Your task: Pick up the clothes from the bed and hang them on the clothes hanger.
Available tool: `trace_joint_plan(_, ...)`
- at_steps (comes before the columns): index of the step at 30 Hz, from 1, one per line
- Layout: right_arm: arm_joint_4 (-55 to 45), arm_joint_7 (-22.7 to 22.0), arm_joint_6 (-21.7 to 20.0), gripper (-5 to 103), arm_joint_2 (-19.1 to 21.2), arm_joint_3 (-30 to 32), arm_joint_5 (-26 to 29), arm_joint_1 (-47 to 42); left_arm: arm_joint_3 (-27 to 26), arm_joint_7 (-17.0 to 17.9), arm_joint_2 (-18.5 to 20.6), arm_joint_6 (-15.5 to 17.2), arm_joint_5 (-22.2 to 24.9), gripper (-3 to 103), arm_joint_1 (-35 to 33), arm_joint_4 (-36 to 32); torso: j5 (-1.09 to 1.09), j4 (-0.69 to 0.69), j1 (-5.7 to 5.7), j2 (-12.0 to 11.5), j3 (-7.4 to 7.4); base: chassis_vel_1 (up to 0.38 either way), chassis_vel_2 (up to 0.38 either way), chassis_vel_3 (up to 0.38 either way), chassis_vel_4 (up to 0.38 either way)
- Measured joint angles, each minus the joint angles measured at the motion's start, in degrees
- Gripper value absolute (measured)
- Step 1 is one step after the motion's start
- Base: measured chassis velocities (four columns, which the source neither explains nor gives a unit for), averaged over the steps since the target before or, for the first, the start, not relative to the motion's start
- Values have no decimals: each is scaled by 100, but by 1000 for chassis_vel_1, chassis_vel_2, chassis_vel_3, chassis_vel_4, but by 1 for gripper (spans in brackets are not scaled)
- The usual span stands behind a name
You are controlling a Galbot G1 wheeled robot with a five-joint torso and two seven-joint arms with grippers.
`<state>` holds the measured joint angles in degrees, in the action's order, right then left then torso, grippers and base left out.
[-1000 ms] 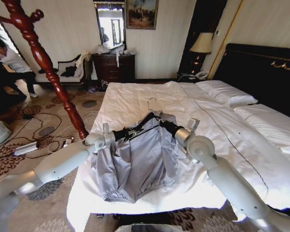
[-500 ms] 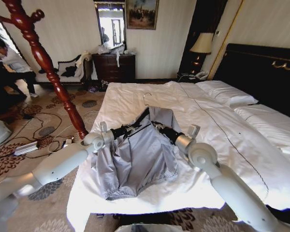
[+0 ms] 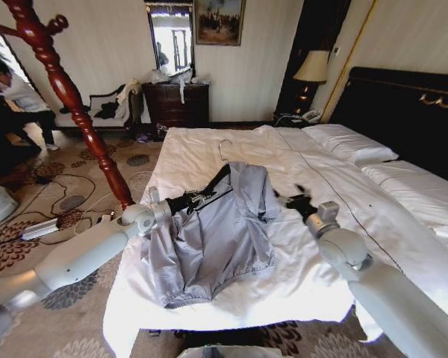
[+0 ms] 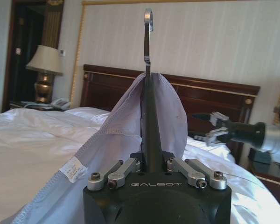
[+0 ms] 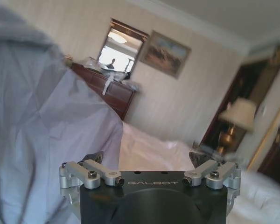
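Clamped on the thin black triangular hanger (image 3: 218,181), my left end effector (image 3: 196,198) holds it low over the near part of the wide bed (image 3: 209,149) with its wrinkled white duvet. From the left wrist camera the hanger (image 4: 150,140) stands straight out from between the closed fingers, its silver wire hook (image 4: 148,28) at the far tip, aimed toward the black headboard. From the head camera the hanger's long line runs from my end effector up and away, the hook (image 3: 224,147) lying over the duvet toward the far side of the bed.

The light grey-blue thin-fabric jacket (image 3: 213,239) is draped over the hanger's shoulder; its collar sits at the hanger and its body spreads back down the duvet toward the near side, gathered hem nearest me. A small white label (image 4: 73,169) shows on the inside edge of the collar.

My right end effector (image 3: 297,200) is off to the right of the jacket, above bare duvet, fingers (image 5: 94,158) spread wide and holding nothing.
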<state>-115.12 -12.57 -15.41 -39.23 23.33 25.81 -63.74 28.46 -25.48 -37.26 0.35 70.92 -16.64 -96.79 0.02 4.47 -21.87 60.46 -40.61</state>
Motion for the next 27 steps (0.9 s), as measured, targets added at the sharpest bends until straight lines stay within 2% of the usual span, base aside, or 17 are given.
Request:
trace_joint_plan(1, 9, 79, 88, 99, 49, -11, -306, -26, 0, -16, 39, 6, 5, 18, -9, -71, -2, -1, 0, 0, 0, 0, 0, 0, 0)
trace_joint_plan(3, 8, 115, 119, 99, 66, -29, -436, -28, 1, -20, 59, 8, 8, 18, -11, -101, -3, -1, 0, 0, 0, 0, 0, 0, 0)
trace_joint_plan(6, 2, 293, 298, 100, 92, -283, -1155, 85, 116, -22, 135, 20, 24, 18, 35, -252, -2, -1, 0, 0, 0, 0, 0, 0, 0)
trace_joint_plan(8, 2, 330, 351, 100, 89, -330, -1330, 106, 143, -22, 146, 23, 23, 18, 51, -273, -2, -1, 0, 0, 0, 0, 0, 0, 0)
trace_joint_plan(9, -12, 422, 462, 100, 49, -437, -1740, 147, 249, -21, 175, 31, 21, 18, 107, -334, -2, -2, 0, 0, 0, 0, 0, 0, 0)
trace_joint_plan(11, -45, 488, 513, 100, -1, -518, -1968, 188, 373, -20, 196, 50, 24, 18, 177, -413, -2, -2, 0, 0, 0, 0, 0, 0, 0)
trace_joint_plan(22, -3, 510, 518, 100, -23, -845, -2177, 318, 872, -7, 355, 0, 40, 18, 487, -863, -1, 0, -1, 0, 0, 0, 0, 0, 0)
trace_joint_plan(24, 9, 509, 515, 103, -24, -869, -2199, 330, 902, -7, 361, 5, 40, 18, 510, -895, -2, 0, -1, 0, 0, 0, 0, 0, 0)
trace_joint_plan(27, 20, 514, 511, 95, -14, -905, -2281, 354, 992, -12, 389, 9, 3, 18, 554, -939, -2, -1, -1, 0, 0, 0, 0, 0, 0)
